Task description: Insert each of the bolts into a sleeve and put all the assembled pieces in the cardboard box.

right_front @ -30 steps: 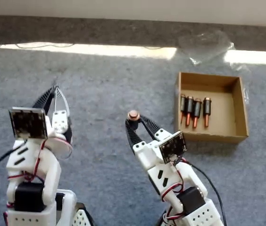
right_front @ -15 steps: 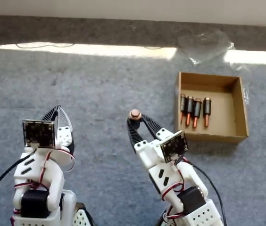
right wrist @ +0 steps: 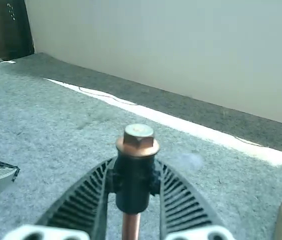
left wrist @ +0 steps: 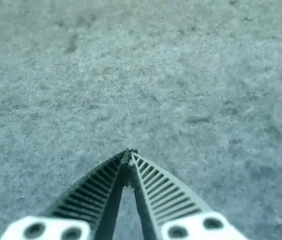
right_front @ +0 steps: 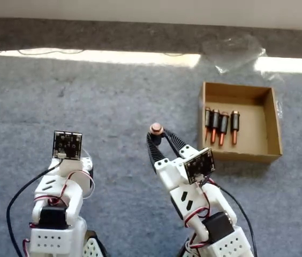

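My right gripper [right_front: 156, 137] is shut on an assembled piece [right wrist: 132, 175]: a copper bolt with a hex head standing upright inside a black sleeve. In the high view its copper head [right_front: 155, 128] shows left of the cardboard box [right_front: 272, 120]. Several assembled pieces [right_front: 221, 124] lie side by side on the box floor. My left gripper [left wrist: 128, 156] is shut with nothing in it, pointing down at the grey carpet. From above the left arm [right_front: 67, 155] sits pulled back at the lower left.
A clear plastic bag [right_front: 231, 51] lies beyond the box near the sunlit strip at the back. A cable [right_front: 49, 52] runs along the far left edge. Grey carpet [right_front: 113, 101] covers the area between the arms and the back.
The left arm has pulled back toward its base and folded down. The right gripper, still holding the piece, has drifted slightly toward the box.
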Robot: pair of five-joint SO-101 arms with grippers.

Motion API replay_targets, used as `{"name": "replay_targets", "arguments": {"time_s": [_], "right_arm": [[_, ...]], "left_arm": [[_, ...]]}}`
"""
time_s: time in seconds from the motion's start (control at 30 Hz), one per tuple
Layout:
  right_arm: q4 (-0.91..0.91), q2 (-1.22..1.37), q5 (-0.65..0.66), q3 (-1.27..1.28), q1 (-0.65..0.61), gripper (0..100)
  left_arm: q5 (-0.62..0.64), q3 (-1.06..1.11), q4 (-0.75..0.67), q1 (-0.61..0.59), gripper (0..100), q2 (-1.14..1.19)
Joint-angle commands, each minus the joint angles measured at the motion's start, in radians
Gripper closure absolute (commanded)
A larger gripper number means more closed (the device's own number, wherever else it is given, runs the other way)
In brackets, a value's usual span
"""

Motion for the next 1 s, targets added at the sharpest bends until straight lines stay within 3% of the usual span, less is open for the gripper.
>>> {"name": "replay_targets", "arguments": {"time_s": [0.0,0.17,0.4,0.73,0.97], "right_arm": [[-0.008,-0.012,0.008,0.14,0.015,99.5],[0.036,-0.012,0.008,0.137,0.062,99.5],[0.274,-0.01,0.008,-0.09,0.174,99.5],[0.469,-0.007,0.009,-0.349,0.303,99.5],[0.588,0.174,0.009,-0.601,0.328,99.5]], "left_arm": [[-0.006,0.016,0.006,-0.005,99,-0.01],[-0.006,0.025,0.098,-0.004,99,-0.01],[-0.006,0.025,0.21,-0.002,99,-0.01],[-0.006,0.025,0.373,-0.001,99,-0.01],[-0.005,0.025,0.377,-0.004,99,-0.01]]}}
